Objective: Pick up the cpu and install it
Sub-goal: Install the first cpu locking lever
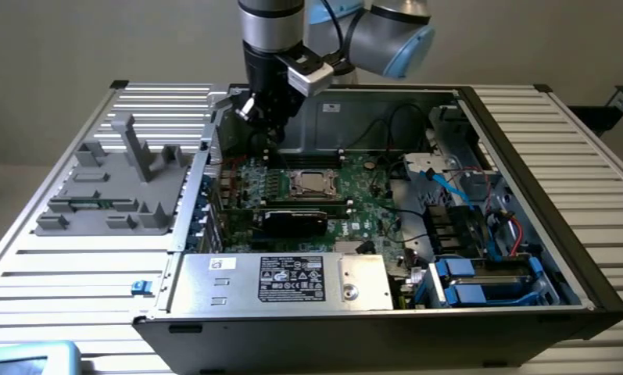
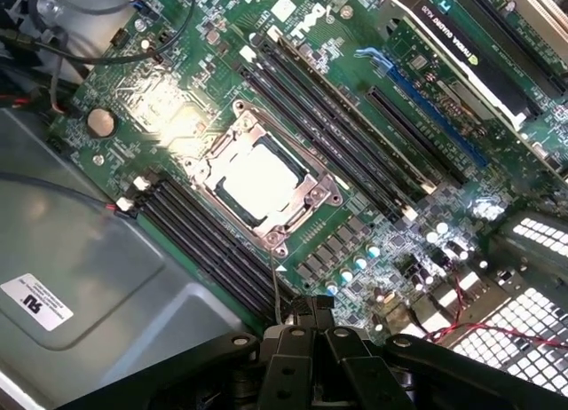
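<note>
Closest to the wrist camera, the gripper [image 2: 306, 330] is closed, its black fingers pressed together and cut off by the picture's edge; the cpu [image 2: 262, 181] lies in the socket [image 2: 312, 197] of the motherboard [image 2: 373, 241], its top washed out by glare, its edges under the socket's metal frame; in the exterior view the arm [image 1: 270, 31] holds the gripper above the board, fingertips lost against the dark case [image 1: 342, 344]; slatted metal table [image 1: 71, 266] beneath, plain grey wall [image 1: 82, 39] behind.

cpu [image 2: 260, 179] silver | motherboard [image 2: 206, 46] green | graphics card [image 1: 295, 222] black | fixture [image 1: 108, 191] grey
</note>
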Controlling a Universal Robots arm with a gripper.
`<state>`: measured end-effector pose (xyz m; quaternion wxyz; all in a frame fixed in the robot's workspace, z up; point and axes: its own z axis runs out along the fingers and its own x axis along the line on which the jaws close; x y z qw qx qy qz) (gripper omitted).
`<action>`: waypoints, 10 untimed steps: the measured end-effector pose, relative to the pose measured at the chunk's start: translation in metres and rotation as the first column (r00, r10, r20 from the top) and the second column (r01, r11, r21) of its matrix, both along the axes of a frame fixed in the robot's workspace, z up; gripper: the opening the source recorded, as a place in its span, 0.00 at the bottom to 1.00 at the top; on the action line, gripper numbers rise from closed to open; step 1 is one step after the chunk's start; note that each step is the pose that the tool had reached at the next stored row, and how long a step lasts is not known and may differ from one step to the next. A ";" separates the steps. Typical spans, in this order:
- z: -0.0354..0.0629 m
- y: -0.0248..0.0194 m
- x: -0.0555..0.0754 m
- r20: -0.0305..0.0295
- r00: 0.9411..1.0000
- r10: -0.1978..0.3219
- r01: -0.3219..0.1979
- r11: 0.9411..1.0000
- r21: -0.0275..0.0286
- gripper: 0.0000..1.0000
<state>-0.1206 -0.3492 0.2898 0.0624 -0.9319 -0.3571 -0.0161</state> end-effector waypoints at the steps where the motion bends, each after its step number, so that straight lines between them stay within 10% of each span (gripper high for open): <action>1: -0.0005 0.0000 -0.001 -0.003 1.000 -0.004 0.004 1.000 0.000 0.11; 5: -0.0020 -0.0004 -0.006 -0.023 1.000 -0.006 0.006 1.000 0.000 0.11; 10: -0.0060 -0.0004 -0.008 -0.031 0.999 -0.032 0.032 0.999 0.000 0.11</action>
